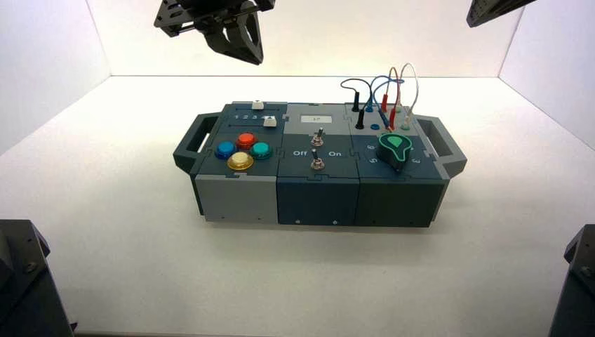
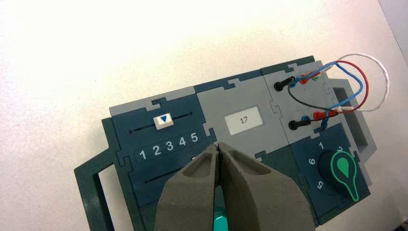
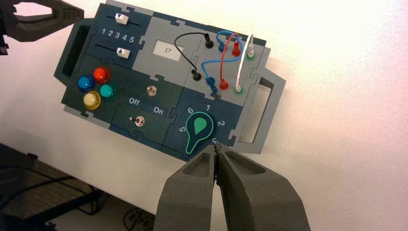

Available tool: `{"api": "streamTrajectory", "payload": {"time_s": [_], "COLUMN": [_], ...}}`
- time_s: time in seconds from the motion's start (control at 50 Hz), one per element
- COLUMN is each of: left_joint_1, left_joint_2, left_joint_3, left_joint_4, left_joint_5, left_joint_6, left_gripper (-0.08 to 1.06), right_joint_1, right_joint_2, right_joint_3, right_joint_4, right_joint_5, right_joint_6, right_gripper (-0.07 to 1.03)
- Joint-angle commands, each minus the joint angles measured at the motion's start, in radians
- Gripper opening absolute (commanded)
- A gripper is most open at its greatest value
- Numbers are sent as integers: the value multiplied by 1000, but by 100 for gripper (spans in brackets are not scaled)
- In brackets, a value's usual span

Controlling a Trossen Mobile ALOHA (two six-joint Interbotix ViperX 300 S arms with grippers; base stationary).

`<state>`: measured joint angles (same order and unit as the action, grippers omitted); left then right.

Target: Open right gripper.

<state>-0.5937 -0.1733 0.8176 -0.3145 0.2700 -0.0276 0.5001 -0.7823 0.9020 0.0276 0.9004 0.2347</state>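
My right gripper [image 3: 217, 147] is shut and empty, its two dark finger tips pressed together. It hangs high above the table, off the box's right front corner, close to the green knob [image 3: 198, 129] in the right wrist view. In the high view only a dark part of the right arm [image 1: 495, 8] shows at the top right edge. My left gripper [image 2: 219, 147] is also shut and empty, high above the box's slider block; it shows at the top left of the high view [image 1: 252, 56].
The box [image 1: 235, 198] stands mid-table with handles at both ends. It bears several coloured buttons [image 1: 241, 161], two toggle switches [image 1: 318, 163] between "Off" and "On", a display [image 2: 243, 120] showing 17, two sliders [image 2: 163, 120] and looped wires [image 1: 389, 88]. Dark arm bases [image 1: 24, 281] stand at both front corners.
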Motion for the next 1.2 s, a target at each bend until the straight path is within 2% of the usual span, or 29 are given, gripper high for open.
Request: {"api": "streamTrajectory", "payload": {"time_s": [0.02, 0.78, 0.82, 0.88, 0.94, 0.96, 0.98, 1.02, 1.2], "left_joint_1": [-5, -5, -5, -5, -5, -5, -5, -5, -5], "left_joint_2": [-9, -6, -5, -3, 0, 2, 2, 8, 17], "left_joint_3": [-29, -35, -35, -37, -37, -37, -37, -40, -46], "left_joint_4": [-2, -2, -2, -2, -2, -2, -2, -2, -2], "left_joint_5": [-8, -8, -8, -9, -11, -11, -11, -12, -12], "left_joint_6": [-2, -2, -2, -2, -2, -2, -2, -2, -2], "left_gripper": [-3, -3, -3, -3, -3, -3, -3, -3, -3], "right_joint_1": [-6, -6, -6, -6, -6, -6, -6, -6, -6], "right_joint_2": [0, 0, 0, 0, 2, 2, 2, 0, 0], "right_joint_3": [-20, -17, -17, -17, -15, -15, -15, -14, -12], "right_joint_4": [0, -3, -6, -9, -14, -14, -14, -23, -29], "right_joint_5": [-3, -3, -3, -3, -3, -3, -3, -5, -3], "right_joint_6": [2, 0, 0, 0, 8, 8, 8, 12, 12], "right_gripper": [-2, -1, 1, 16, 51, 57, 57, 72, 74]}}
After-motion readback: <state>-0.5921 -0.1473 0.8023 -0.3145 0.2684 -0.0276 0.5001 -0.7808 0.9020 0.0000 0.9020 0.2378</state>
